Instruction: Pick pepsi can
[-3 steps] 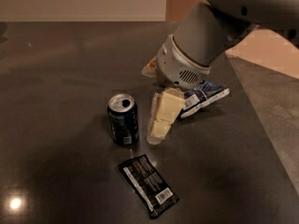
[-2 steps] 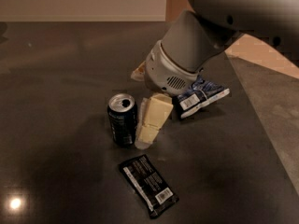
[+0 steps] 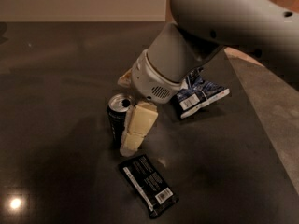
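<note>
Gripper (image 3: 127, 118) at upright can (image 3: 117, 113)
Can's long axis is vertical, top up; gripper is spread open, one finger (image 3: 138, 125) just at its 4 o'clock side.

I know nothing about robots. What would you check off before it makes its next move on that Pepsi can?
1. pepsi can upright on the table: ok.
2. gripper down at can height, right beside the can: ok.
3. Gripper open: ok; one cream finger is on the can's near side and the other shows behind it.
4. Can centred between the fingers: cannot tell, the arm hides that.
5. black wrapper and snack bag lying apart from the can: ok.
</note>
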`<control>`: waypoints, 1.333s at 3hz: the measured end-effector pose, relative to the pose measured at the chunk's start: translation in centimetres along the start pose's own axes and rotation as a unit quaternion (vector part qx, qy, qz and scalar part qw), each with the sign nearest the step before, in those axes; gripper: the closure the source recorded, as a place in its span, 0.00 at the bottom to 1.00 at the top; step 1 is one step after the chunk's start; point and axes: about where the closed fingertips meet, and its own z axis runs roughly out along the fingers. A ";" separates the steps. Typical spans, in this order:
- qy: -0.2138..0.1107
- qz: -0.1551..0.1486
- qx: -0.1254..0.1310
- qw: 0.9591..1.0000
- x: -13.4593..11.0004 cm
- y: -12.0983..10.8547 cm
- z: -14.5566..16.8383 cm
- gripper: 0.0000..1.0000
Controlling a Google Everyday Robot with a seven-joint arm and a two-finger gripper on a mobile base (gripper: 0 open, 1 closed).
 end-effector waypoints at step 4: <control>-0.018 -0.009 0.006 1.000 -1.3 -0.5 -2.0 0.85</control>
